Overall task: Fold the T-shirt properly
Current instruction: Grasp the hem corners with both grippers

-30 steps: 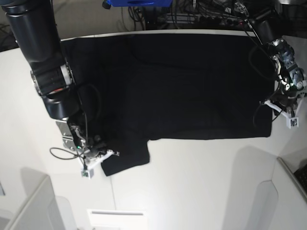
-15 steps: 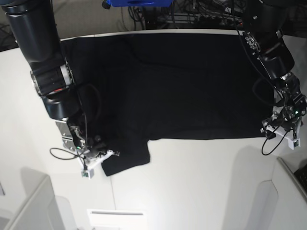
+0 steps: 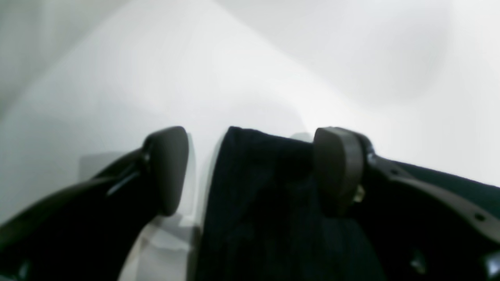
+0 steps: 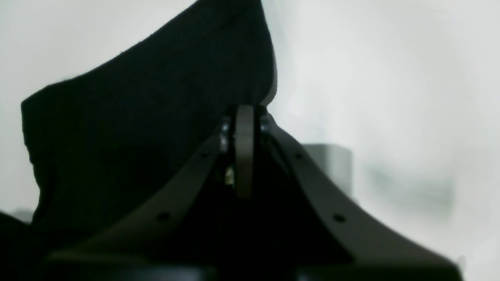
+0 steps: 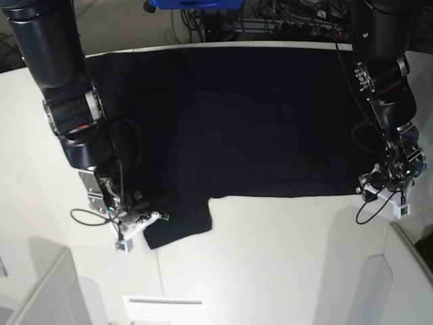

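The T-shirt (image 5: 237, 122) is lying spread across the surface (image 5: 270, 257), with a corner at each tool. To fold it well, both corners should probably be gripped firmly and lifted together, so the cloth is carrying over evenly without bunching. The right tool (image 4: 244, 128) is clamping shut on the sleeve edge, cloth rising just beyond its tips. The left tool (image 3: 250, 168) is standing wide open, the hem corner lying between its pads (image 3: 338, 168), touching one, ungripped.

You get soft, blurred wrist views, sharp only near each gripper's fingers; overhead light throws grey shadows on the white table (image 5: 270, 257), glare below.
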Controlling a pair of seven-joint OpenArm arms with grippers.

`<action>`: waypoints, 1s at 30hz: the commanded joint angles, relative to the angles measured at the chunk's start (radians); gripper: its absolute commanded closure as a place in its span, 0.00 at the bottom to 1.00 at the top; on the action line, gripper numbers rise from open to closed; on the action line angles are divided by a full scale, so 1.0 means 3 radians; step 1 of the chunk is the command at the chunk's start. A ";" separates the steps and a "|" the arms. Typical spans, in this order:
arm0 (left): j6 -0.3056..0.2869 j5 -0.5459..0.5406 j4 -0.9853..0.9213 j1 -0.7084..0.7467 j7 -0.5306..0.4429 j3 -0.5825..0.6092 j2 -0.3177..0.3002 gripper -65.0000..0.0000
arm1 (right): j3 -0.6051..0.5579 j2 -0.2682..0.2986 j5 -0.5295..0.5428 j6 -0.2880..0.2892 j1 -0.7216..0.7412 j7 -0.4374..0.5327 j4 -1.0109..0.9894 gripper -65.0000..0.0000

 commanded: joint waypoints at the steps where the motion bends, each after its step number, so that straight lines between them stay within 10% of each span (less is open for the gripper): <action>1: -0.0003 -0.0019 0.0036 -0.0069 0.0004 0.0003 -0.0047 0.31 | -0.0007 0.0008 -0.0031 -0.0020 0.0021 -0.0217 -0.0014 1.00; 8: -0.0008 -0.0019 0.0031 -0.0043 0.0009 0.0009 -0.0042 0.50 | -0.0007 0.0008 -0.0031 -0.0015 0.0021 -0.0217 -0.0014 1.00; 14: -0.0019 -0.0019 0.0031 -0.0023 0.0015 0.0009 -0.0037 0.99 | 0.0009 0.0008 -0.0031 -0.0015 0.0021 -0.0207 -0.0014 1.00; 30: -0.0259 -0.0055 0.0542 0.0289 0.0035 -0.0037 -0.0047 1.00 | 0.0019 0.0346 -0.0011 -0.0312 -0.0501 -0.0233 0.1326 1.00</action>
